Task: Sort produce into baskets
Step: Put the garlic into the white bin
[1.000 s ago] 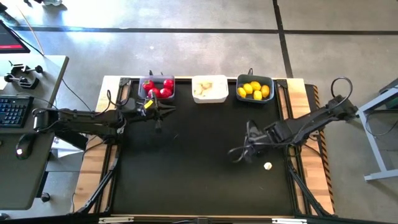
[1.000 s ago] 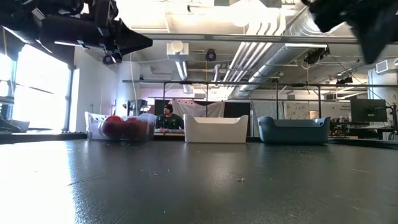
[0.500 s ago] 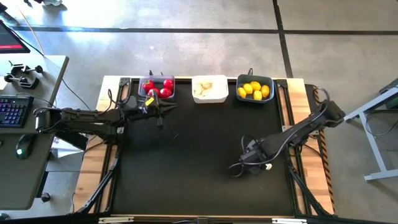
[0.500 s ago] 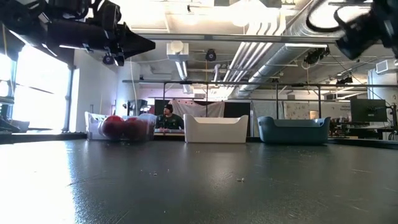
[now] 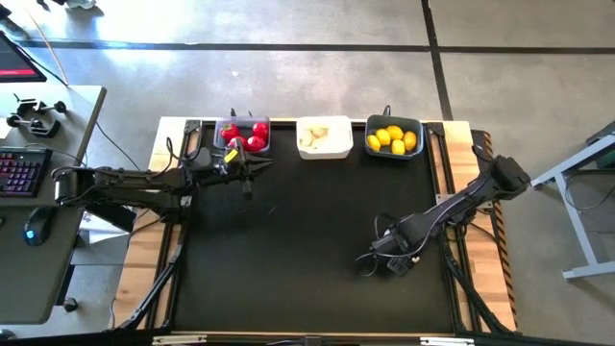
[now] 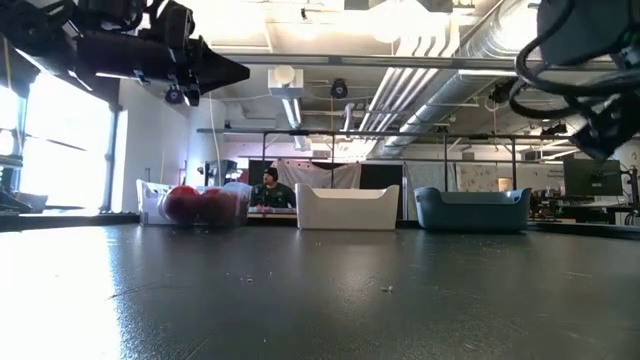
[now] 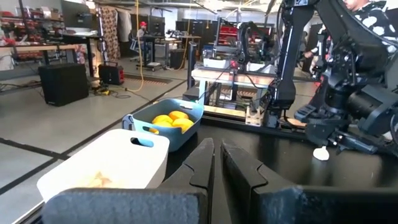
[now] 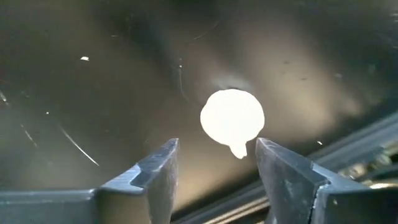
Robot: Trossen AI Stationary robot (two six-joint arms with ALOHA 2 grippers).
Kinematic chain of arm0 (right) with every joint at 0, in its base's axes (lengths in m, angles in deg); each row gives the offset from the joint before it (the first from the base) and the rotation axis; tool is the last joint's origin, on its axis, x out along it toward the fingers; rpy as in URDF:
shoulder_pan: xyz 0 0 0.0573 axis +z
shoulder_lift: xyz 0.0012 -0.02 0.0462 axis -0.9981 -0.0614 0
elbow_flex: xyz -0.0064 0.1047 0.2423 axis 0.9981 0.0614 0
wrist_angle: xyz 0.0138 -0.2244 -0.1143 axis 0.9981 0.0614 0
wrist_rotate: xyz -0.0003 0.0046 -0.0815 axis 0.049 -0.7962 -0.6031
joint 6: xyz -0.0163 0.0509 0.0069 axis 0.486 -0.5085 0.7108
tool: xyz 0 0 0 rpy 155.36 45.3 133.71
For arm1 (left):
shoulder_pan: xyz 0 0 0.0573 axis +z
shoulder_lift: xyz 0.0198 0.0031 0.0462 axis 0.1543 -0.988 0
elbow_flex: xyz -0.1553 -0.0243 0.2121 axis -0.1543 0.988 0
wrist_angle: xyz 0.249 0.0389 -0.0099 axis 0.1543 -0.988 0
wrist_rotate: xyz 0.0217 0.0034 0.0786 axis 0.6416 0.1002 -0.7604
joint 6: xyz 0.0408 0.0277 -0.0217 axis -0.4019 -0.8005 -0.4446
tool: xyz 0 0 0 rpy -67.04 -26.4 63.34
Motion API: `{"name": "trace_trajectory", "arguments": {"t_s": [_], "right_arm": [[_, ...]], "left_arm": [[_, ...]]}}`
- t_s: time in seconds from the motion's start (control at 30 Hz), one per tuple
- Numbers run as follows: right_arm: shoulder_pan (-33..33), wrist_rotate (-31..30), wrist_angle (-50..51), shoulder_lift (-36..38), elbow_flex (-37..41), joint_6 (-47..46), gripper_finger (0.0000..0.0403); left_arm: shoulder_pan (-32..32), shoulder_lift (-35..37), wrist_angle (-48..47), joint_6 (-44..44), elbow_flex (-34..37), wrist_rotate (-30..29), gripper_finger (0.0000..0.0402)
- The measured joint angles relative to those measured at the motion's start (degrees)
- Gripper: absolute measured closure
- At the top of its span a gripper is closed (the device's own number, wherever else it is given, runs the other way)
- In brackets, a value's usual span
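A whitish garlic bulb (image 8: 232, 118) lies on the black mat, just ahead of and between the fingers of my open right gripper (image 8: 214, 149), which slants down over it near the table's right front (image 5: 402, 257) without touching it. The left wrist view shows the same bulb (image 7: 320, 152) under that arm. My left gripper (image 5: 252, 165) hangs shut and empty, level, beside the grey basket (image 5: 243, 135) of red tomatoes. At the far edge also stand the white basket (image 5: 324, 137) with garlic and the teal basket (image 5: 394, 137) with lemons.
The three baskets stand in a row along the far edge (image 6: 345, 207). The black mat (image 5: 307, 240) spreads between the two arms. Wooden table strips and frame rails run along the right side (image 5: 461, 259). A desk with a keyboard (image 5: 21, 173) stands off to the left.
My right gripper has come down and toward the table's near edge, tipping its fingers more steeply downward, until it stands over the garlic bulb. The bulb has stayed where it was.
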Motion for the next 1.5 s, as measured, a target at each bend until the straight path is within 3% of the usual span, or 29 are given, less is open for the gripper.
{"name": "trace_trajectory", "arguments": {"t_s": [0.2, 0.5, 0.67, 0.8, 0.97, 1.07, 1.17, 1.33, 1.5], "right_arm": [[-0.02, 1.25, -2.87, 0.02, 2.79, 0.42, 0.0244], [-0.27, 0.69, -1.21, 0.02, 1.27, 4.64, 0.0392], [-1.74, -1.13, 3.04, 0.00, -2.13, 6.57, 0.0390], [-4.41, -6.36, 3.51, 0.00, -5.54, 12.75, 0.0400], [-12.28, -21.36, -2.74, 0.02, -8.51, 21.39, 0.0401], [-18.36, -31.04, -12.53, 0.02, -8.79, 29.02, 0.0402], [-24.97, -36.56, -24.85, 0.02, -8.79, 38.69, 0.0402], [-36.92, -36.87, -42.22, 0.00, -8.79, 52.23, 0.0402], [-48.50, -30.81, -46.78, -1.72, -10.36, 59.35, 0.0403]], "left_arm": [[0.00, 0.00, 0.17, 0.00, -0.01, -0.10, 0.0387], [0.93, 0.00, 1.70, 0.00, -0.01, -0.20, 0.0387], [2.10, 0.00, 1.70, -0.02, 0.00, -0.22, 0.0387], [2.94, 0.00, 1.68, -0.02, -0.02, -0.19, 0.0387], [3.96, 0.00, 1.15, -2.24, -0.01, -0.17, 0.0387], [4.45, 0.00, 1.16, -2.43, 0.00, -0.10, 0.0387], [4.76, 0.00, 1.16, -2.44, 0.00, 0.46, 0.0387], [4.73, 0.00, 0.83, -2.54, -0.01, 0.63, 0.0387], [4.72, 0.00, 0.19, -2.60, -0.01, 0.66, 0.0387]]}}
